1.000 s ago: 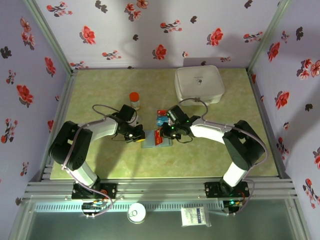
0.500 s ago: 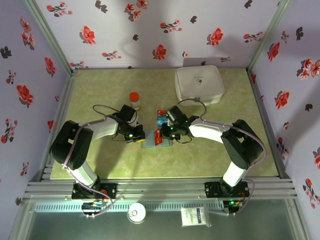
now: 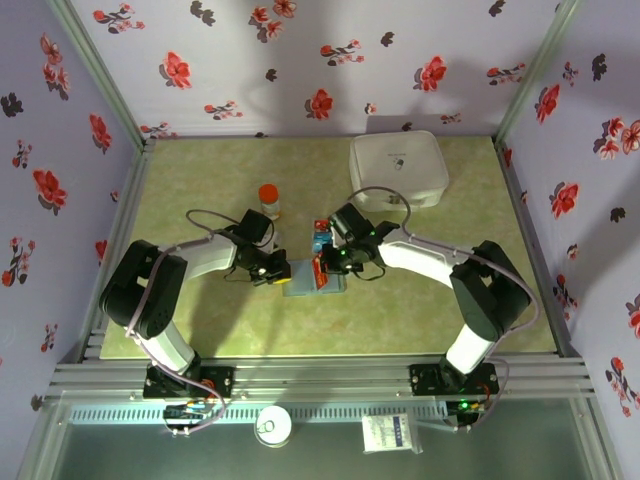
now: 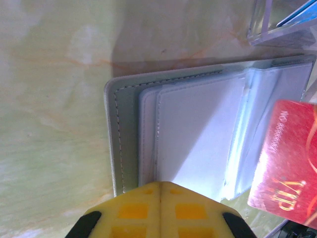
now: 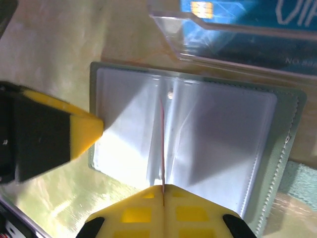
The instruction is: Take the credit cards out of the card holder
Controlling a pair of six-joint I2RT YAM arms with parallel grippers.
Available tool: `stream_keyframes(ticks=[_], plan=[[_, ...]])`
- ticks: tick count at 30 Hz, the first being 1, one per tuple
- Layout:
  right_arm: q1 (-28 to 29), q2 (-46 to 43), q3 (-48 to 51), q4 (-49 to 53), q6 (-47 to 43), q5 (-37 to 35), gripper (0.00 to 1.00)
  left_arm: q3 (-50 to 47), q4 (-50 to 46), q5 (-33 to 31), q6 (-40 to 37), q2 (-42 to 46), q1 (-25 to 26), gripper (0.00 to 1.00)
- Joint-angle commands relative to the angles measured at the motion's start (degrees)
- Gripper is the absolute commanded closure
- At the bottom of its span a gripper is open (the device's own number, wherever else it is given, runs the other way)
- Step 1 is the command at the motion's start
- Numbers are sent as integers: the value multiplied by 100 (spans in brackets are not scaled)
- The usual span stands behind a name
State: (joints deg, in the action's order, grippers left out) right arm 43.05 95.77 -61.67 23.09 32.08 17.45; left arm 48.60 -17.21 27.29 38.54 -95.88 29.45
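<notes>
While it is touched by the clenched left gripper (image 4: 159, 201), the card holder (image 4: 198, 124) is spread open. A red card (image 4: 290, 163) is pinched in the right gripper (image 5: 163, 203).

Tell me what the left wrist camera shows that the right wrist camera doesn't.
Left wrist only: the printed face of the red card, with VIP lettering. Right wrist only: that card edge-on, pinched in the right pincer, and the gold chip on a blue card. Both: the open grey wallet with clear sleeves, and the left pincer resting on its edge.
</notes>
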Motion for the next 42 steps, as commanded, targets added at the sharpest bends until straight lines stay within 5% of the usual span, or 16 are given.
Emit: stream_keyframes(ticks=[1,8,16,42], plan=[[-46,-131,-537,1169,-1578,-180,97,135,-86,102,-170,-118,-34,100],[-103,40,-1493,2793,-4333,-1082,99,141,-73,122,-172,-123,-36,100],[-272,2,-1627,2826,-6912,-1661,100,156,-118,111,-188,-64,-35,100],[-1140,2341,-5092,4098,-8637,-314,100,267,-309,58,-242,42,-67,99]])
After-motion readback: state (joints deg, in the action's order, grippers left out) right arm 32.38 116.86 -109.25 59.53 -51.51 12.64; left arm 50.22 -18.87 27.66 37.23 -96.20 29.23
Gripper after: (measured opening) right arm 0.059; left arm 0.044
